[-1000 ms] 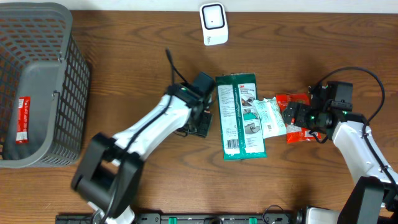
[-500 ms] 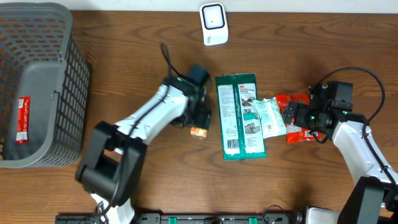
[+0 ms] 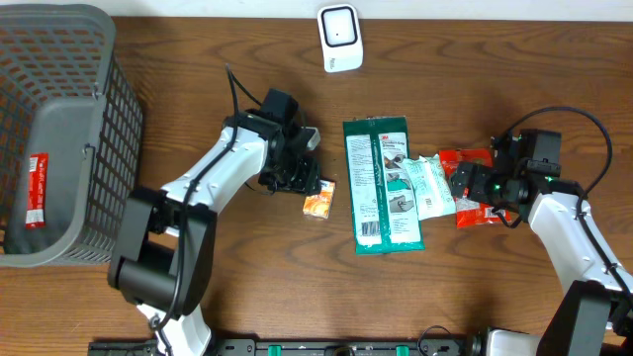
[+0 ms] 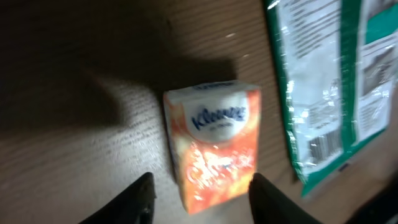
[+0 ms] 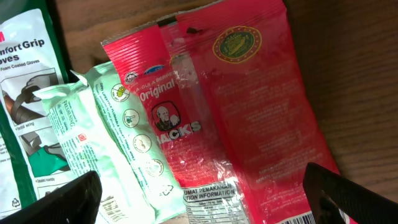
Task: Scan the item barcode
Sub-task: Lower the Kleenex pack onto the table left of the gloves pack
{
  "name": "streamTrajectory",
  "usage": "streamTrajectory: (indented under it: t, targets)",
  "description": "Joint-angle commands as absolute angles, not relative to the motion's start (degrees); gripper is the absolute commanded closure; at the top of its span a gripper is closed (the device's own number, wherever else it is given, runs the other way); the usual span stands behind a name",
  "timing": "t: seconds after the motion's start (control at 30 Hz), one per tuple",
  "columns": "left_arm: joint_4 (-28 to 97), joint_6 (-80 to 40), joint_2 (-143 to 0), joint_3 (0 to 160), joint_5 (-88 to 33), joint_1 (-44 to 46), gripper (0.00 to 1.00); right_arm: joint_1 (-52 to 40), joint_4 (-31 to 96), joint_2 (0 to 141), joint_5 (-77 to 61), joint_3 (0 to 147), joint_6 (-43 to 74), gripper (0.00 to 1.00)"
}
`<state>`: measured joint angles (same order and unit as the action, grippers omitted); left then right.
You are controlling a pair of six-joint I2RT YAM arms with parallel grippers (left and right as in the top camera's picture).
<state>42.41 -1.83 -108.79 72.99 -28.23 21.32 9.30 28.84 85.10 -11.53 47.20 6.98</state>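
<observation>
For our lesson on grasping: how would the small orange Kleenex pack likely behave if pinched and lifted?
The Kleenex pack looks small and film-wrapped, so probably light and squashy. Its glossy film may slip. Lying flat, boxy, it shouldn't roll.

Resembled mock shop checkout: white scanner (image 3: 339, 38), grey shopping basket (image 3: 59, 138), packaged goods (image 3: 381, 188) strewn across wooden tabletop (image 3: 198, 79).

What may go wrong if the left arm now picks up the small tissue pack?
The tissue pack lies near the green glove package, so a finger may catch that package's edge. The left fingers flank only the pack's near end; it may swivel when lifted. No barcode shows on its top face, so the scanner may read nothing.
</observation>
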Motion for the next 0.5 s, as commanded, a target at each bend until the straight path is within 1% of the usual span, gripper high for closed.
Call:
streamTrajectory:
  t: [0.0, 0.17, 0.2, 0.33, 0.47]
  targets:
    - [41.63, -0.86, -111.31, 72.42, -28.93, 21.3, 0.52, 8.95, 28.75, 84.66, -11.4, 47.88, 6.79, 0.01]
    - [41.19, -0.86, -114.32, 72.42, -28.93, 21.3, 0.53, 8.95, 28.75, 84.66, -11.4, 47.88, 6.79, 0.01]
    - [41.12, -0.86, -115.48, 72.42, -28.93, 21.3, 0.56, 8.95, 28.75, 84.66, -11.4, 47.88, 6.79, 0.01]
    - [41.23, -0.86, -116.64, 72.38, -28.93, 21.28, 0.62, 8.95, 28.75, 84.66, -11.42, 47.88, 6.79, 0.01]
    - [41.85, -0.89, -116.53, 72.4, -28.95, 21.28, 0.85, 8.95, 28.75, 84.66, -11.4, 47.88, 6.79, 0.01]
